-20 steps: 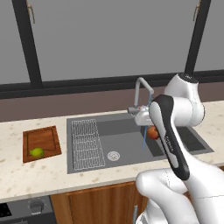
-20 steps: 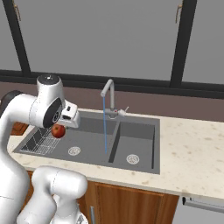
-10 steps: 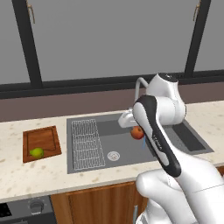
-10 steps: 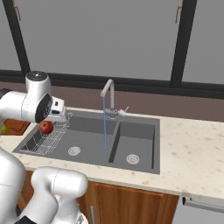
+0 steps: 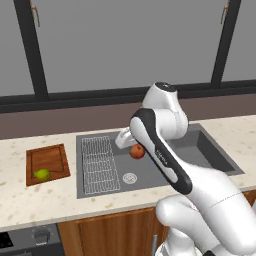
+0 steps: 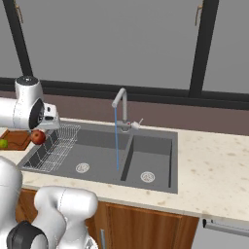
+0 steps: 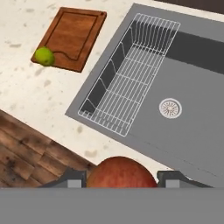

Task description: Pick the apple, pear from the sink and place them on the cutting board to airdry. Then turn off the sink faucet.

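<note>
The gripper (image 7: pixel 121 176) is clenched on the apple (image 7: pixel 121 172), one finger on each side, and hangs above the sink (image 5: pixel 200 145) near the wire rack (image 7: pixel 129 76). From the gripper the cutting board (image 7: pixel 75 37) lies beyond the rack's far side, across the sink's rim, on the counter (image 7: pixel 26 83). The pear (image 7: pixel 44 56) sits on the board's near corner, so its open middle looks the safer landing spot. The rack lies low, so I judge nothing blocks a carry. Behind the gripper, the sink faucet (image 6: pixel 120 104) runs.
</note>
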Available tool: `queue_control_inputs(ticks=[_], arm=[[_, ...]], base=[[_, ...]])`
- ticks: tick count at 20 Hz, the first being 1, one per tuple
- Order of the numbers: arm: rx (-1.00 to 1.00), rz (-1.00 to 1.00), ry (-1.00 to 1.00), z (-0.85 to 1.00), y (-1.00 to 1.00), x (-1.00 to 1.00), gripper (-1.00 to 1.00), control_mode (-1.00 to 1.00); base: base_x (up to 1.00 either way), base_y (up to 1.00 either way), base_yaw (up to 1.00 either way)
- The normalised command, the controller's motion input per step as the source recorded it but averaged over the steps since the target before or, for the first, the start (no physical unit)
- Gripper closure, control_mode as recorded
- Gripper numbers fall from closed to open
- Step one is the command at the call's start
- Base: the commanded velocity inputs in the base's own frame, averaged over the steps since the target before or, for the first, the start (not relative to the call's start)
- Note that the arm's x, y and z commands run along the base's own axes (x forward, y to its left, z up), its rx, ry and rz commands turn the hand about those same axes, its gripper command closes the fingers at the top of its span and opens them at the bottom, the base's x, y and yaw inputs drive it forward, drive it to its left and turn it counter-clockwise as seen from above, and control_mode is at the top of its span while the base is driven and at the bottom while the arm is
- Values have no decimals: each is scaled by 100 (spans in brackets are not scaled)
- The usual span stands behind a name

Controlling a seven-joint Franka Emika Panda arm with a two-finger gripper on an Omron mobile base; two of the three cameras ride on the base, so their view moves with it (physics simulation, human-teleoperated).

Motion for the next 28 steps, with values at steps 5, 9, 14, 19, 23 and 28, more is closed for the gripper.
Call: queue_control_inputs(ticks=[5,9,14,19,23,28], arm=[[-4,16,0,-3,52,17,100,-100],[-4,16,0,-12,50,7,100,-100],[-3,15,0,-25,40,3,100,-100],[-3,15,0,-21,49,10,100,-100],[-2,14,0,-6,48,15,100,-100],[-1,13,0,-4,43,22,100,-100]], base=[[0,0,0],[0,0,0],[0,0,0],[0,0,0],[0,0,0],[0,0,0]])
